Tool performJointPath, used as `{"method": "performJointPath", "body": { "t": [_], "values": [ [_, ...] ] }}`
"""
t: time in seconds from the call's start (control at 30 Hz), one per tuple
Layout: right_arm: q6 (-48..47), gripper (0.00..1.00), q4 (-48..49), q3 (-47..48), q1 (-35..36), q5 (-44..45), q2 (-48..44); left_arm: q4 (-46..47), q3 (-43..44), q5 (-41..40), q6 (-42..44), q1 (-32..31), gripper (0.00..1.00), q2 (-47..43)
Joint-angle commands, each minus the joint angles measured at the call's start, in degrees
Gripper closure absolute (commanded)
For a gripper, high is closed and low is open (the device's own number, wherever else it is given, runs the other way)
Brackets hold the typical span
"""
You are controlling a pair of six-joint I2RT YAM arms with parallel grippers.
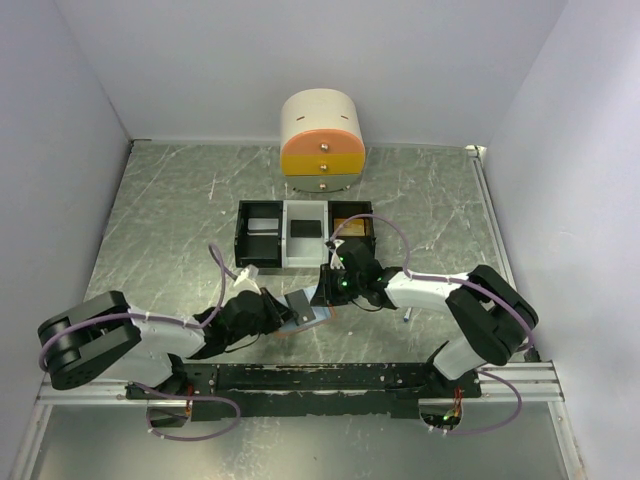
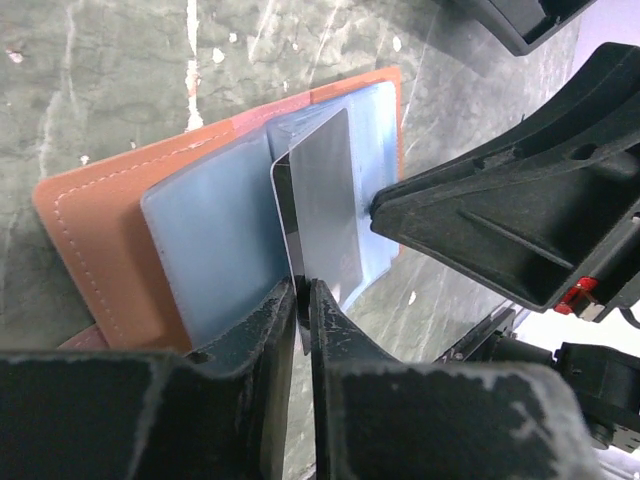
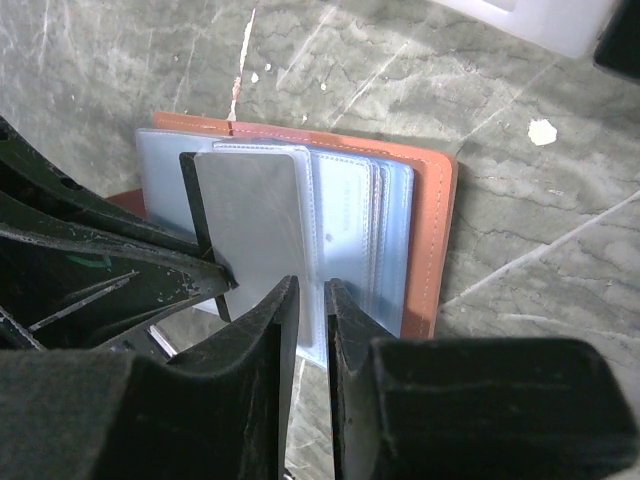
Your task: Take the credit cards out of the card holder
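- card holder (image 3: 435,240): one
- credit cards in sight: two, grey card (image 2: 335,200) and black card (image 1: 303,228)
- trays (image 1: 243,240): three, black, white, black
- drawer unit (image 1: 321,120): one, with three drawers (image 1: 322,160)
- pen (image 1: 407,316): one
- grippers: two, left gripper (image 2: 303,292) and right gripper (image 3: 312,290)
- clear sleeves (image 3: 350,230) in the card holder: several, exact count unclear

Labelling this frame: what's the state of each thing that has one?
card holder, open, lying on the table.
grey card, partly out of its sleeve.
left gripper, shut on the grey card's edge.
right gripper, shut on the card holder's clear sleeves.
drawers, all shut.
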Motion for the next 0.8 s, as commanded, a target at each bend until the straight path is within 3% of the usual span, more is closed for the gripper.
{"method": "performJointPath", "body": {
  "t": [0.0, 0.17, 0.43, 0.77],
  "values": [
    [-1.9, 0.81, -6.6, -1.4, -0.2, 4.9, 1.8, -2.6, -0.9, -2.1, 0.2, -0.2, 0.78, -1.1],
    [-1.7, 0.81, -6.2, -1.9, -0.3, 4.4, 1.8, -1.3, -1.3, -1.9, 0.1, -0.2, 0.75, -0.9],
    [-1.7, 0.81, -6.2, -2.3, -0.3, 4.5, 1.5, -0.5, -2.2, -2.1, -0.6, -0.2, 0.93, -1.8],
    [-2.7, 0.8, -5.9, -1.8, -0.2, 2.8, -1.9, -3.3, -2.9, -2.7, -0.8, -0.2, 0.93, -4.9]
  ]
}}
